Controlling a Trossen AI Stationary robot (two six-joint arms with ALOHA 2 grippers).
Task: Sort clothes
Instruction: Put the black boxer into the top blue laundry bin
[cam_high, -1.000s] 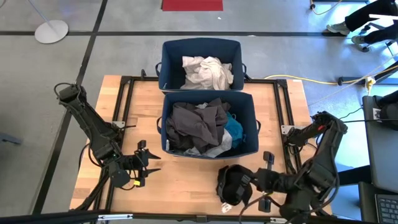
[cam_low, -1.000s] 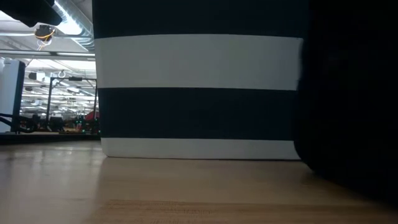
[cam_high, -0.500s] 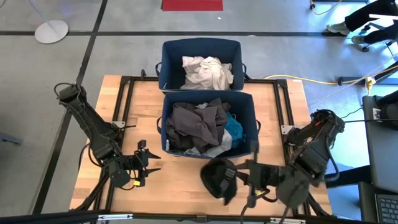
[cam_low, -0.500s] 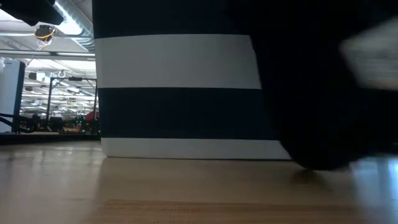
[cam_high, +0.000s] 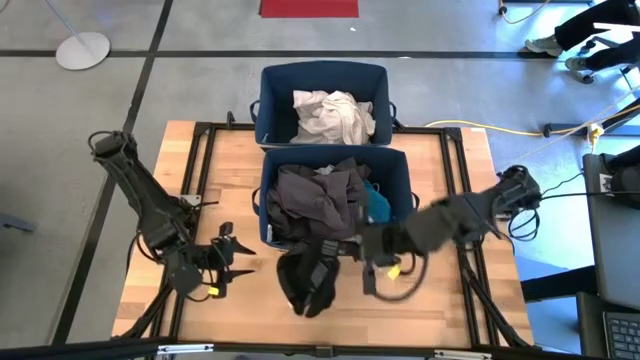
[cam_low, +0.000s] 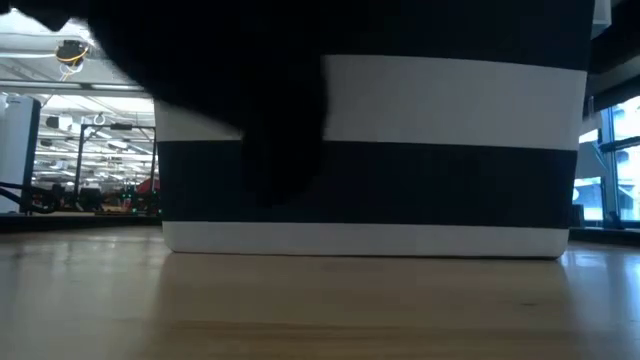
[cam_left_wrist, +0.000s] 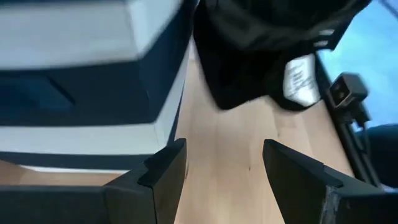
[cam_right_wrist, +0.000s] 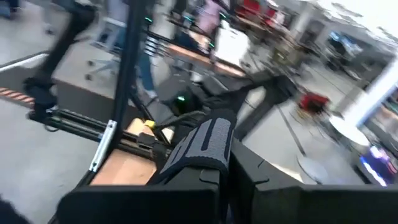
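- Right gripper (cam_high: 352, 250) is out over the middle of the wooden bench (cam_high: 230, 170), jaws pinched right down on a limp black fabric garment (cam_high: 308, 282), which hangs off them just in front of the near navy blue fabric bin (cam_high: 266, 205).
- That near bin is piled with dark grey clothes (cam_high: 320, 200) and a bit of turquoise cloth (cam_high: 377, 210) at about 3 o'clock in the pile. The far navy bin (cam_high: 272, 95) holds a crumpled white or cream garment (cam_high: 333, 115).
- Left gripper (cam_high: 222, 268) waits around 8 o'clock on the bench, jaws half open with nothing between them. Its wrist camera looks along the bin's white-banded side towards the dangling black piece.
- Handling, my guess: it's light, floppy stuff, no stiffness at all, so it'll swing and drag behind the arm. Not fragile or slippery. Pinching a bunched fold near the top looks best, so less cloth trails.
- Room-wise: the black rails of the frame (cam_high: 205, 150) run along both sides of the bench, and the bin rim is the edge to clear. Hanging cloth could snag there. Open bench at 6 and 7 o'clock is free for swinging.
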